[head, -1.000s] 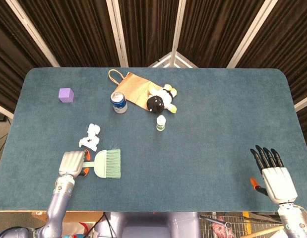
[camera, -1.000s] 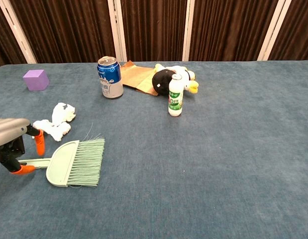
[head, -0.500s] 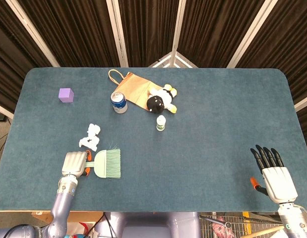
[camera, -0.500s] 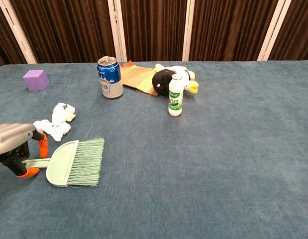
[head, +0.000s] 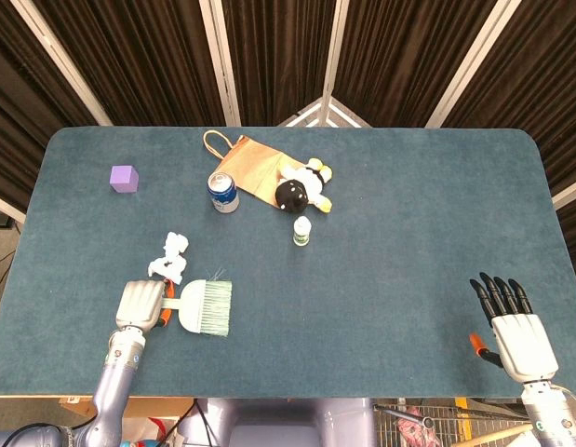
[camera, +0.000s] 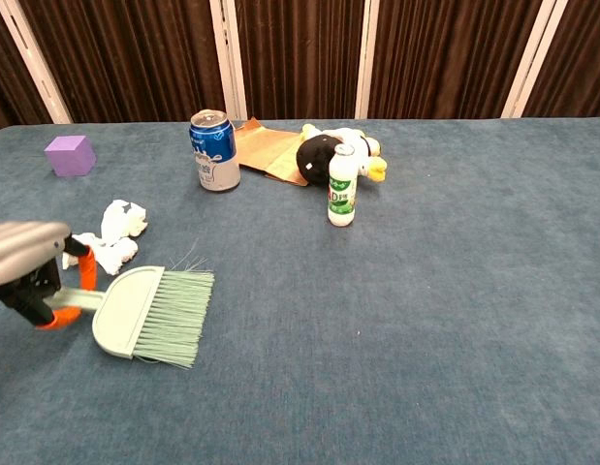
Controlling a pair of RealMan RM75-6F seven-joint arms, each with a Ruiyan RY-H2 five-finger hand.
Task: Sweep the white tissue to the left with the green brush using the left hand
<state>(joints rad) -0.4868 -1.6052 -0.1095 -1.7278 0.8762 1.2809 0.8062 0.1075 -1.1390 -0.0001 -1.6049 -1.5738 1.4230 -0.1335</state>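
My left hand [head: 141, 303] [camera: 26, 266] grips the handle of the green brush [head: 205, 307] [camera: 154, 316], whose bristles point right and whose head is lifted a little off the table. The crumpled white tissue [head: 170, 258] [camera: 110, 235] lies just beyond the hand and brush, on the far side. My right hand [head: 513, 321] rests open near the table's front right corner, fingers spread, holding nothing.
A blue can [head: 222, 192] [camera: 213, 150], a small white bottle [head: 301, 231] [camera: 342, 185], a plush toy [head: 303, 185] [camera: 333, 151] on a brown paper bag [head: 250, 166] stand at the back middle. A purple cube [head: 124, 178] [camera: 70, 155] sits far left.
My left hand has closed on the brush handle and raised the brush slightly; the brush head has shifted a little right and tilted.
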